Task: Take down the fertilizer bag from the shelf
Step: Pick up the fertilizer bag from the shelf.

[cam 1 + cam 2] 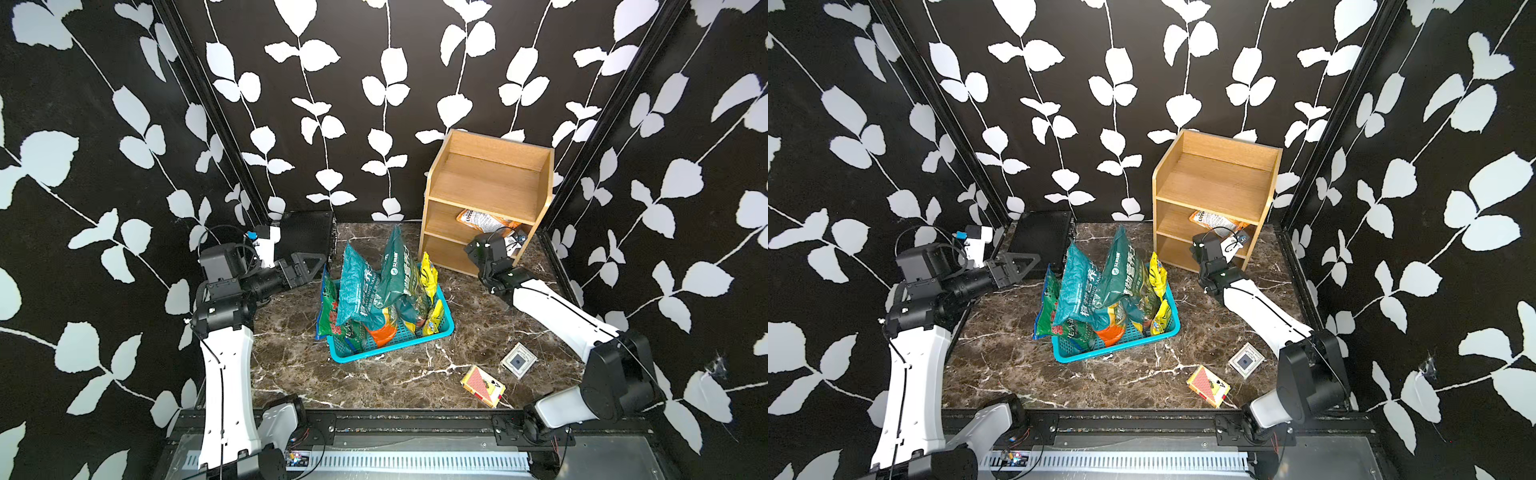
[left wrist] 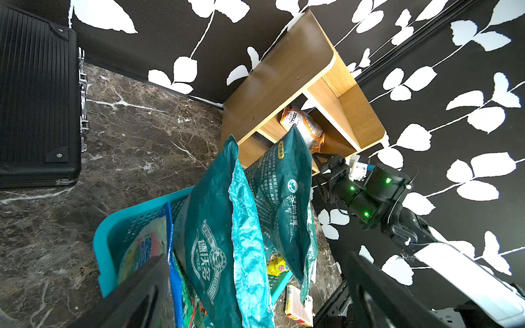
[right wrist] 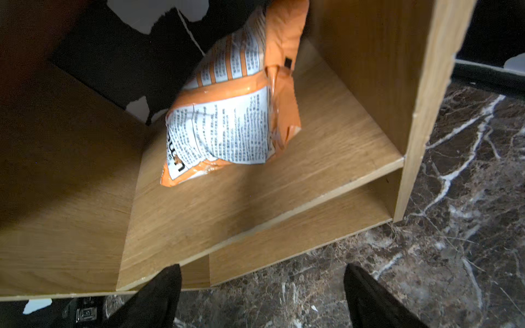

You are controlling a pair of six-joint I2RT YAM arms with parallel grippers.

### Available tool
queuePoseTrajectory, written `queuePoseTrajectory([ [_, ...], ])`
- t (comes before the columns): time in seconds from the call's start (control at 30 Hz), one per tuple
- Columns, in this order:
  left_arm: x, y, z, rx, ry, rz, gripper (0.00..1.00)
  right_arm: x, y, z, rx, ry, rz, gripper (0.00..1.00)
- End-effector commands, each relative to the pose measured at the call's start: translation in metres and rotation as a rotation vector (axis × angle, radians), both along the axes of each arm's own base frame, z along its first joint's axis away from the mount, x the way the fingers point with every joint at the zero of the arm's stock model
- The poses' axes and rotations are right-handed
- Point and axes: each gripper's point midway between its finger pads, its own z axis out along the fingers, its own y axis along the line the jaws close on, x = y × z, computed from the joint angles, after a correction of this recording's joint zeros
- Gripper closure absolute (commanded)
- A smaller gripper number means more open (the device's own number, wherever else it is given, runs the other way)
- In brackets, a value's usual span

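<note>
Three tiers make up the shelf [image 1: 486, 183], and in both top views the fertilizer bag [image 1: 484, 219] lies on the middle one, with its long axis running roughly across the shelf's width. The right claw [image 1: 509, 244] sits at the shelf's open front, level with that tier, probably lined up to reach in. From above I cannot tell how its jaws stand. The left claw [image 1: 307, 262] hangs well away from the shelf, beyond the blue basket [image 1: 386, 353], likely to leave the approach free.

From the left wrist, the bag [image 2: 304, 127] shows inside the shelf [image 2: 278, 82], partly behind the basket's tall green bags [image 2: 221, 227]. The left claw's jaws stand wide apart and hold nothing.

From the right wrist, the bag [image 3: 235, 113] rests slantwise on the shelf's middle board [image 3: 227, 204]. One short end is turned toward one side of the shelf and the other toward the opposite side. The right claw [image 3: 262, 267] is spread wide and empty, just outside the shelf's front edge and clear of the bag.
</note>
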Motion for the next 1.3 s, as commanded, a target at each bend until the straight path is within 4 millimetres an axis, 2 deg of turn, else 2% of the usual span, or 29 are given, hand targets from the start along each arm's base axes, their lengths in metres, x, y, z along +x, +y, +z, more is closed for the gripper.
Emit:
queuePoseTrajectory([
  [0.0, 0.000, -0.001, 0.001, -0.007, -0.014, -0.014, 0.01, 0.008, -0.013, 0.021, -0.014, -0.068, -0.090, 0.10],
  [0.17, 0.000, -0.001, 0.000, -0.010, -0.011, -0.016, 0.01, 0.008, -0.022, 0.013, -0.034, -0.074, -0.155, 0.17],
  [0.33, 0.001, -0.001, 0.000, -0.011, -0.012, -0.016, 0.01, 0.016, -0.024, 0.007, -0.046, -0.078, -0.178, 0.22],
  [0.73, 0.000, -0.002, 0.001, -0.012, -0.013, -0.017, 0.01, 0.031, -0.027, 0.011, 0.091, -0.189, -0.237, 0.18],
  [0.87, 0.001, -0.002, 0.001, -0.013, -0.012, -0.018, 0.01, 0.037, -0.034, 0.000, 0.185, -0.237, -0.249, 0.15],
  [0.93, 0.001, -0.001, 0.001, -0.014, -0.011, -0.017, 0.01, 0.042, -0.040, -0.018, 0.208, -0.209, -0.266, 0.15],
  [1.13, 0.001, -0.002, 0.001, -0.014, -0.014, -0.018, 0.01, 0.055, -0.051, -0.026, 0.221, -0.182, -0.269, 0.21],
  [1.27, 0.001, -0.001, 0.001, -0.015, -0.013, -0.017, 0.01, 0.062, -0.051, -0.023, 0.196, -0.172, -0.254, 0.26],
])
